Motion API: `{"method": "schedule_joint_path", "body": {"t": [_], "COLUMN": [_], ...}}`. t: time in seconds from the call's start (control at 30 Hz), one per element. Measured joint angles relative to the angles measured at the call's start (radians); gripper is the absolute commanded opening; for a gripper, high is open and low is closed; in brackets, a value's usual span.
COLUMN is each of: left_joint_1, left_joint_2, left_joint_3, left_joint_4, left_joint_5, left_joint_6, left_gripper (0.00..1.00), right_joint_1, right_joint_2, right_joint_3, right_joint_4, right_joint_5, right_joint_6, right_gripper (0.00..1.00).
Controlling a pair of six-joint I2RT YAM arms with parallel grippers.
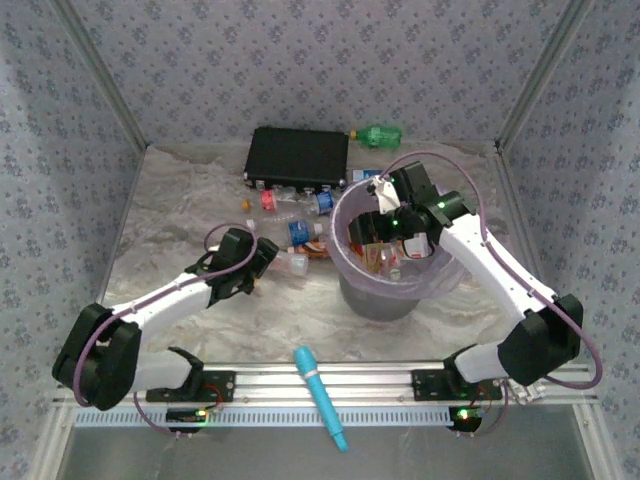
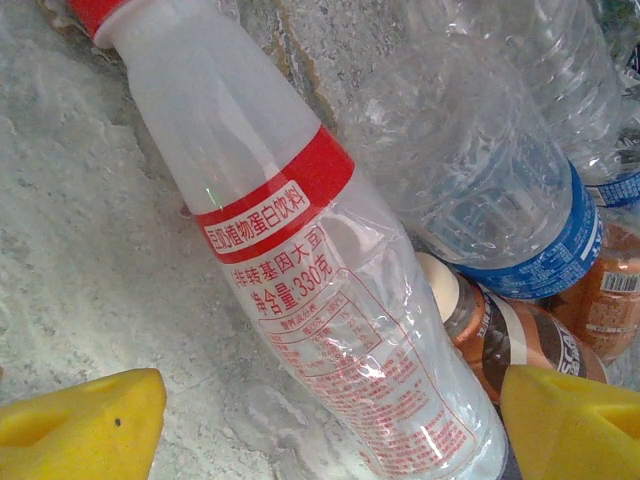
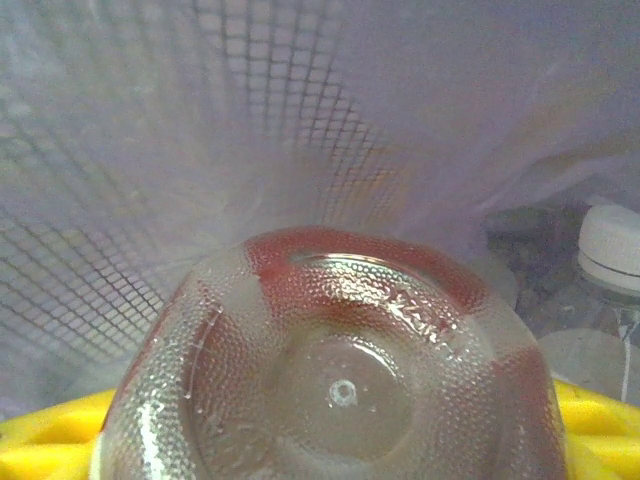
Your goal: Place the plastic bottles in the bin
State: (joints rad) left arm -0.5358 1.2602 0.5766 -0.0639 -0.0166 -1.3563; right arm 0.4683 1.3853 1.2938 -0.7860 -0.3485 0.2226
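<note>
A clear plastic bottle with a red cap and red label lies on the table between the yellow fingers of my left gripper. That gripper is open and straddles the bottle's lower end. More bottles lie against it, one with a blue label and an orange-brown one. My left gripper sits beside this cluster. My right gripper is over the bin, opening around a clear, red-labelled bottle that hangs base-first inside the lilac bag.
A flat black box stands at the back with a green bottle to its right. A cyan stick lies by the near rail. Inside the bin a white-capped bottle rests low on the right.
</note>
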Motion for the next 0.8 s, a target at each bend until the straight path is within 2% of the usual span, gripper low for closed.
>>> {"method": "schedule_joint_path", "body": {"t": [0.1, 0.33, 0.57, 0.8], "left_joint_1": [-0.010, -0.059, -0.114, -0.129], "left_joint_2": [0.013, 0.022, 0.088, 0.193], "left_joint_3": [0.000, 0.000, 0.005, 0.058], "left_joint_4": [0.009, 0.027, 0.079, 0.121], "left_joint_5": [0.000, 0.000, -0.003, 0.003], "left_joint_6": [-0.011, -0.061, -0.110, -0.123], "left_gripper": [0.89, 0.92, 0.93, 0.91], "right_joint_1": [0.009, 0.006, -0.003, -0.053], "right_joint_2": [-0.006, -0.023, -0.075, -0.153], "right_joint_3": [0.003, 0.067, 0.160, 0.204], "right_joint_4": [-0.039, -0.163, -0.283, -0.358], "right_joint_5": [0.002, 0.035, 0.058, 0.058], "right_joint_6": [0.010, 0.009, -0.038, -0.077], "right_gripper": [0.84, 0.91, 0.92, 0.92]}}
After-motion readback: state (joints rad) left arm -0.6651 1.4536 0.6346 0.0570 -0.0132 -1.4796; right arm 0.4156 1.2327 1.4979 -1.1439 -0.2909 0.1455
